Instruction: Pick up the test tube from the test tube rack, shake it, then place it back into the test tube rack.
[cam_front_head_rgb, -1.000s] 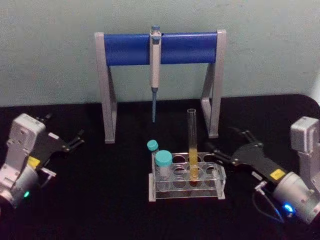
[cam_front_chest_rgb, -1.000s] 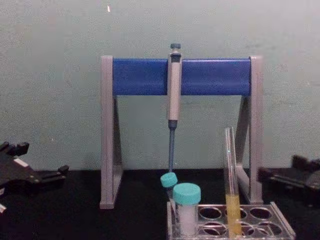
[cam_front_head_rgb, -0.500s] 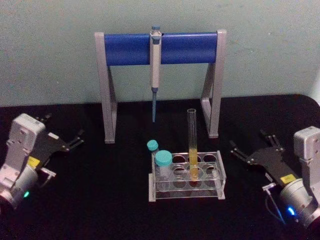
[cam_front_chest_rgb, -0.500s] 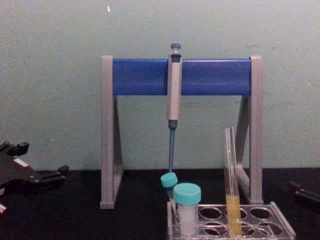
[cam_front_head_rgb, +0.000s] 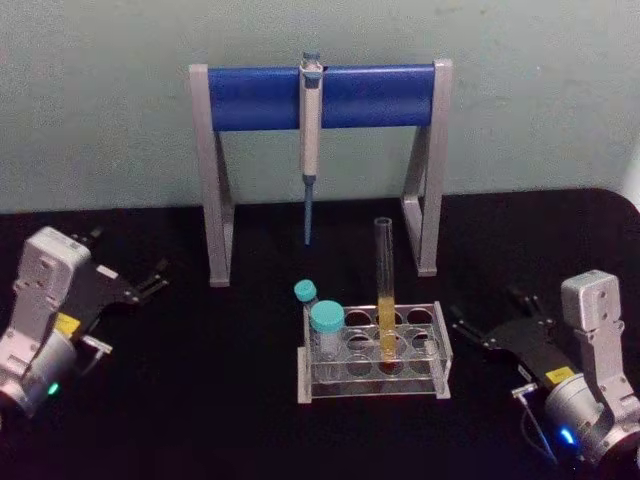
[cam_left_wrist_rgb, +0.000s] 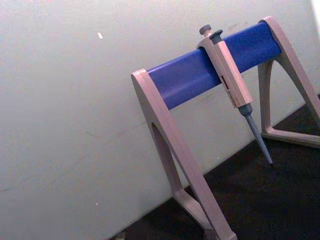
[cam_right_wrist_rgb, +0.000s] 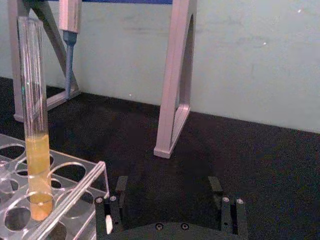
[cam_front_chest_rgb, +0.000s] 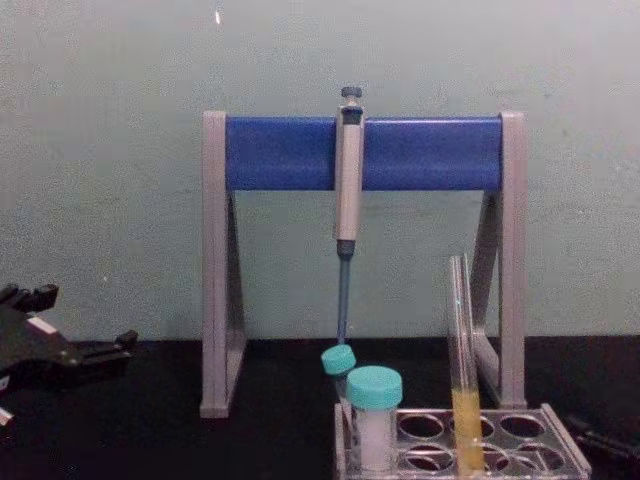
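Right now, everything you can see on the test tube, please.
The test tube is a long, slim tube of clear glass, open at the top with no cap. Yellow-orange liquid fills about its lower third. It stands upright in a hole of the clear plastic test tube rack, right of the two teal-capped tubes, its upper part rising well above the rack's top plate. Only the rack touches it. The right gripper hangs open above the black table to the rack's right, clear of the tube.

A plain pale green wall (cam_front_head_rgb: 100, 100) stands behind. A black desk (cam_front_head_rgb: 220, 400) meets its foot. Light falls evenly.
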